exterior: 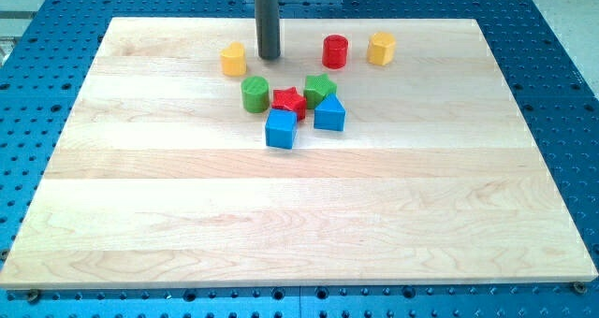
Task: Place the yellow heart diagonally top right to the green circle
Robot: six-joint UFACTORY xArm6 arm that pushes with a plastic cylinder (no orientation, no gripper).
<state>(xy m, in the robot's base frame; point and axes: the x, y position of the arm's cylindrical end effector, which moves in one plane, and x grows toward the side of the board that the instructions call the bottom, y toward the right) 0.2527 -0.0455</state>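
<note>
The yellow heart point(233, 59) is the block we must move, and we take the green circle point(255, 93) as our landmark for every place. The heart lies up and to the view's left of the green circle, near it but apart. The task wants it up and to the view's right of that circle, so it is on the wrong side.

Going from left to right: first the yellow heart, then our tip point(269, 56), which stands just beside the heart on its right, above the green circle. We cannot tell if the tip touches the heart; a thin gap seems to show. We have no fingers to open or close, only the rod, and it holds nothing.

This is the relation that matters: the heart lies to the left of our tip, but it must travel to the right. In our judgement the tip must first go around to the heart's left side and then push rightwards.

Further right of the green circle, the red star point(288, 100) touches it or almost does, with the green block point(319, 88) behind the star. The spot up and right of the circle looks free.
</note>
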